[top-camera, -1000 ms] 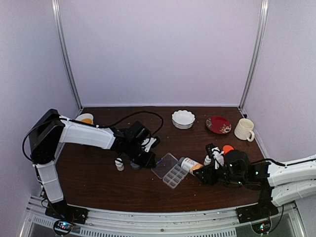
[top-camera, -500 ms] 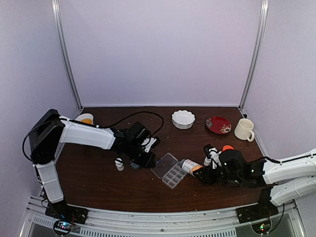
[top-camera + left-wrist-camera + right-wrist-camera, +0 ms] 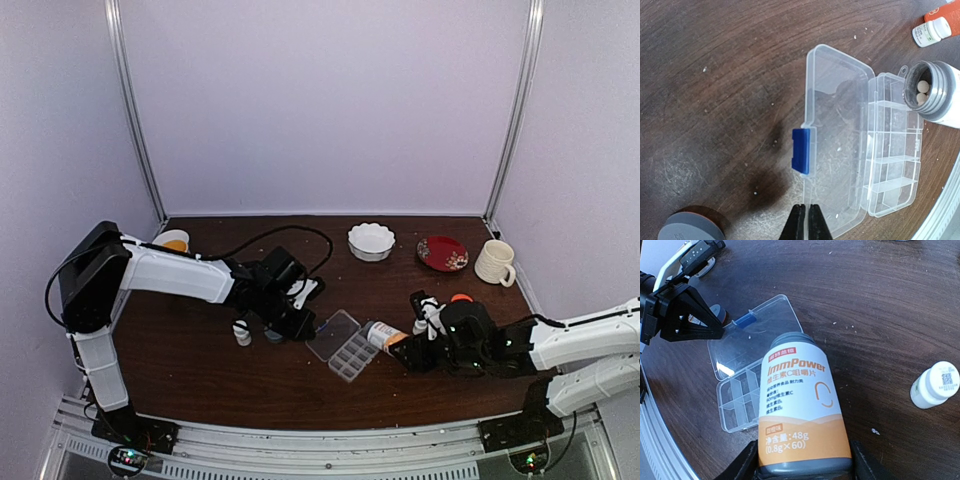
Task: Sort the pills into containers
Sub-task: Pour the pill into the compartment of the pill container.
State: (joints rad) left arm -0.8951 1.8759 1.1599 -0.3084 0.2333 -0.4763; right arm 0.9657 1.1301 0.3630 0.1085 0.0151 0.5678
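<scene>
Nearest the arm bases, a white-and-orange bottle (image 3: 799,405) is being held on its side by the right hand (image 3: 805,472), whose fingers are being kept partly apart, clamped on either side of the bottle's base end. Compared with a second ago, this hand is being seen shifted a little to the left, while the bottle's mouth is being kept at much the same spot. Two pale pills (image 3: 922,91) are being shown inside that open mouth, which is being held at a corner of the organizer box (image 3: 892,175); whether the two are touching cannot be told. The box is being left open on the worktop (image 3: 200,370), its lid (image 3: 835,115) laid flat with a blue latch (image 3: 801,151) at its edge. The left hand (image 3: 805,222) is being kept closed on the lid's edge, its tips where they were before; a grey cap (image 3: 690,229) is being seen near it. A small white bottle (image 3: 935,385) is being left just beside the right hand. Farthest back, a white scalloped bowl (image 3: 371,241), a red plate (image 3: 442,252) and a cream mug (image 3: 495,262) are being left untouched.
</scene>
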